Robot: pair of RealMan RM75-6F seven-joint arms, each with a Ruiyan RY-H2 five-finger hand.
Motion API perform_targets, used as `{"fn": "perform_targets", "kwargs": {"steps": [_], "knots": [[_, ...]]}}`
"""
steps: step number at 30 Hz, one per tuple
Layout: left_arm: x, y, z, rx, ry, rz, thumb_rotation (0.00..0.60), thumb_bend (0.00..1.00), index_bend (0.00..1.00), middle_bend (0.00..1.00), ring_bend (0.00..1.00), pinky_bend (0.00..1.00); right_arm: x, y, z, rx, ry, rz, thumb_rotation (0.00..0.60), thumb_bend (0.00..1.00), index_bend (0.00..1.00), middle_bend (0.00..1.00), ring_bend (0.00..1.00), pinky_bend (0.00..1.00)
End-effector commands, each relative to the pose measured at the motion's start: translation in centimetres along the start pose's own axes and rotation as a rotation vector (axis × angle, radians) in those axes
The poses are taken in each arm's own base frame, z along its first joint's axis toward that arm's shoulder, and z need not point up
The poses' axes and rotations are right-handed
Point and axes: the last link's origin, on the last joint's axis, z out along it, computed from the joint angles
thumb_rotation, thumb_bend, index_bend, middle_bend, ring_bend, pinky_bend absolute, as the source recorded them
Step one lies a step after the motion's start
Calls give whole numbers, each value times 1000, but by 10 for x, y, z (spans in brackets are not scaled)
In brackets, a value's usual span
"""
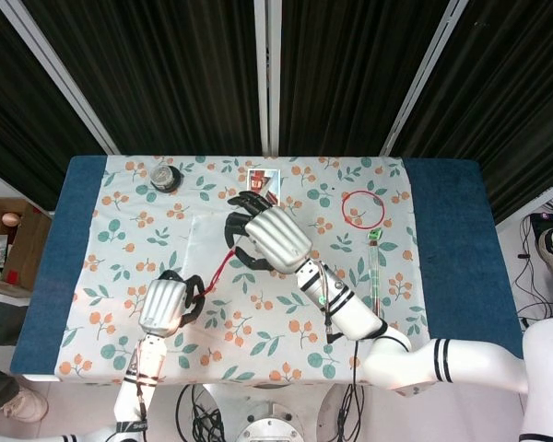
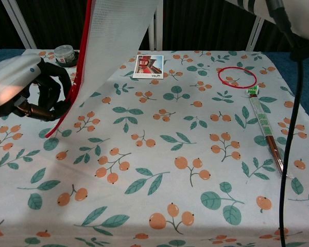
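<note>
A translucent mesh pouch with a red edge (image 2: 116, 41) hangs upright above the left part of the table. In the head view it shows only as a thin sheet (image 1: 209, 250). My right hand (image 1: 275, 238) grips its upper end and is raised over the table's middle. That hand is cut off at the top of the chest view. My left hand (image 1: 164, 306) sits low at the left, its fingers (image 2: 59, 98) curled on the pouch's lower red edge near the bottom corner (image 2: 50, 133), which touches the cloth.
A photo card (image 2: 149, 66) lies behind the pouch. A red ring (image 2: 237, 77) and a long pen (image 2: 266, 133) lie on the right. A small jar (image 2: 65, 53) stands at the far left. A cardboard box (image 1: 5, 241) stands beside the table.
</note>
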Motion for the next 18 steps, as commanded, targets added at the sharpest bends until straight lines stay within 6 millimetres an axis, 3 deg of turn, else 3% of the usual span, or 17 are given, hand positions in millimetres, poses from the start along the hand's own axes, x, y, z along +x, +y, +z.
{"fn": "perform_targets", "kwargs": {"steps": [1,18], "knots": [[-14,-10,0,24,-55,46,600,457,781,770,681,393,9,3,-4,-2,24,7,600,501,891,406,167,138],[-36,-39,16,120,-176,165,600,460,780,770,679,393,44,20,-32,9,111,78,600,503,891,414,177,142]]}}
